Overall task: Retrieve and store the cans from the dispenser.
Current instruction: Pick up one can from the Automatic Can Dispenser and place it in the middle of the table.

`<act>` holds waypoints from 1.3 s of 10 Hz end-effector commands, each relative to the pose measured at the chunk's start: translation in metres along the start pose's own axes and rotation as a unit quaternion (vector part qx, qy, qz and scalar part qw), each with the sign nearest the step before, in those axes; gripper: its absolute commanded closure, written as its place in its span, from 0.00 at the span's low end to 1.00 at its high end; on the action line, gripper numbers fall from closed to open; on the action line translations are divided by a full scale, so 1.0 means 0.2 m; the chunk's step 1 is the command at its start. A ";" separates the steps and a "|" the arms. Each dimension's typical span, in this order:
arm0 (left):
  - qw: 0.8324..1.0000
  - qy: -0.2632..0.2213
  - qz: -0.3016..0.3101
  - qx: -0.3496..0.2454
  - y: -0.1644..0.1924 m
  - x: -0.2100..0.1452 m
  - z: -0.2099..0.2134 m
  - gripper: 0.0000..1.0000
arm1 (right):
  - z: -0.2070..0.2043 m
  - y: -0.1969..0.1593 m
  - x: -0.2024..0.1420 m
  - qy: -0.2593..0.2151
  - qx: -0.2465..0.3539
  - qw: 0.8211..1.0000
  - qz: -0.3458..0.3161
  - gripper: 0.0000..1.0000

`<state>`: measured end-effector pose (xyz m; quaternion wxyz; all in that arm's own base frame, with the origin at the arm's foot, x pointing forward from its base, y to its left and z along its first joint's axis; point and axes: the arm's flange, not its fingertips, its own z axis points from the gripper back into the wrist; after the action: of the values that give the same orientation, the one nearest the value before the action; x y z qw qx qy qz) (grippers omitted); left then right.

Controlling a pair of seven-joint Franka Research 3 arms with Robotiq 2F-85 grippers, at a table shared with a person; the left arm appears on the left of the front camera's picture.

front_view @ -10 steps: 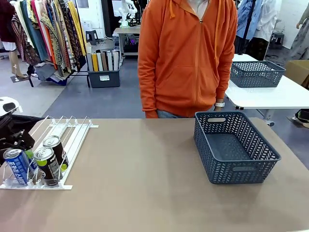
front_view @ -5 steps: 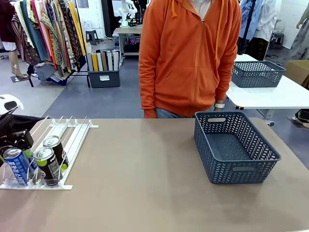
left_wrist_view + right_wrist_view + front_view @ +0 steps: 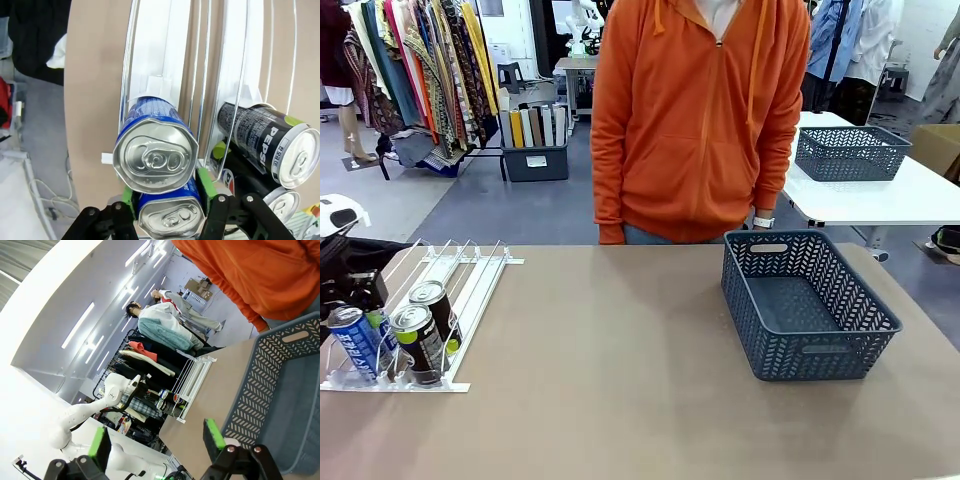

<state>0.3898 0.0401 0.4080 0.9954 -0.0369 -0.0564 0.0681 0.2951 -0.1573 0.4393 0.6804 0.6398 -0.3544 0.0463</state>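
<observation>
The white dispenser lies at the table's left end. In its front left lane stands a blue-and-white can, with two dark cans in the lane beside it. My left gripper reaches in from the left edge. In the left wrist view the left gripper is shut on the farther blue can, green pads against both sides, and a second blue can stands right in front of it. A dark can lies to the right. My right gripper is open and holds nothing, beside the basket.
A dark grey lattice basket stands on the right half of the table, its rim close to my right gripper. A person in an orange hoodie stands at the far edge. The tan tabletop between rack and basket is bare.
The left gripper has closed its jaws onto the blue can just behind the one at the rack's front. The person has shifted a little to the left.
</observation>
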 end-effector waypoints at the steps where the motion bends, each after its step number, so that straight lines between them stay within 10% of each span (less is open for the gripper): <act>1: 1.000 -0.010 0.003 0.011 -0.03 -0.03 0.01 1.00 | -0.01 0.02 0.03 -0.007 0.005 1.000 -0.004 0.00; 4: 0.999 -0.002 -0.034 0.004 -0.02 -0.19 0.39 1.00 | -0.01 0.02 0.03 -0.007 0.005 1.000 -0.004 0.00; 9: 0.981 -0.170 -0.093 0.010 0.01 -0.64 1.00 1.00 | -0.01 0.02 0.03 -0.007 0.005 1.000 -0.004 0.00; 13: 0.992 -0.106 -0.066 0.016 -0.03 -0.56 0.94 1.00 | -0.01 0.02 0.03 -0.007 0.005 1.000 -0.004 0.00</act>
<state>0.2567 0.0317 0.5743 0.9877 -0.0124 -0.1558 -0.0009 0.2953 -0.1572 0.4392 0.6804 0.6401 -0.3539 0.0464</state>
